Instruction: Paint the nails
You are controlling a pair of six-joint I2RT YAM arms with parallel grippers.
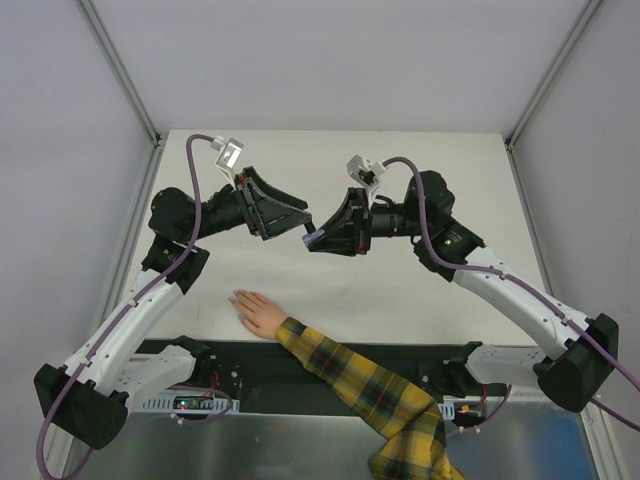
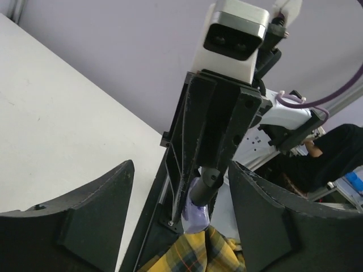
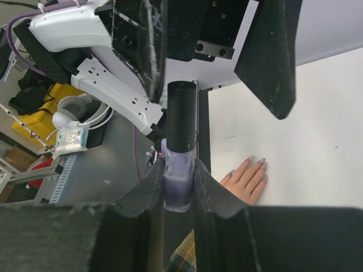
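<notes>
- Purple polish bottle [image 3: 177, 190] sits clamped between the fingers of the right claw [image 3: 177, 173], its black cap [image 3: 180, 116] pointing out toward the other arm.
- Left claw [image 2: 180, 170] is spread wide, one finger on each side of the cap and neither touching it. It grips nothing.
- Both claws meet in the air above the table [image 1: 420, 290].
- Well below them the mannequin hand [image 1: 258, 312] lies flat on the table in its plaid sleeve [image 1: 360, 385]. The nails [image 3: 262, 164] are greyish purple at the fingertips, pointing away from the arms' bases.
- My judgement is that uncapping comes next, and that is where the risk lies.
- If the left claw closes off-centre, it could lever the bottle askew in the right claw's hold.
- The glass looks smooth, so a twist on the cap may spin the whole bottle instead of loosening it.
- A bottle that slips loose would fall to the table near the hand, possibly spilling polish.
- The nails are tiny, so even a small wobble of a loaded brush would smear the fingers.
</notes>
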